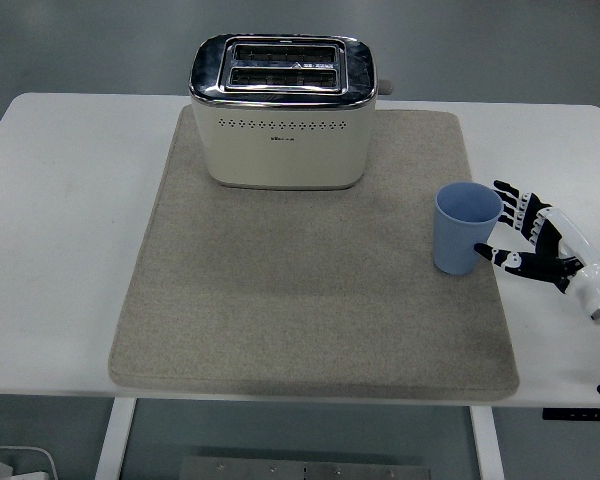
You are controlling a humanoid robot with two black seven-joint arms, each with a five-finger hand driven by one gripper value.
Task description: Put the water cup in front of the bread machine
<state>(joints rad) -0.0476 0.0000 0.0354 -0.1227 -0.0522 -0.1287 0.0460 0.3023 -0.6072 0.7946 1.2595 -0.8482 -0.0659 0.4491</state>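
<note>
A light blue cup [464,228] stands upright on the right part of the beige mat [300,300], well to the right of and nearer than the cream toaster [284,112] at the mat's back. My right hand [515,232] is just right of the cup, fingers spread, thumb tip by the cup's lower side and fingertips near its rim. The hand holds the cup. The left arm does not show.
The mat covers the middle of the white table [60,230]. Bare mat lies in front of the toaster. The table's right edge is close behind my right wrist [592,290].
</note>
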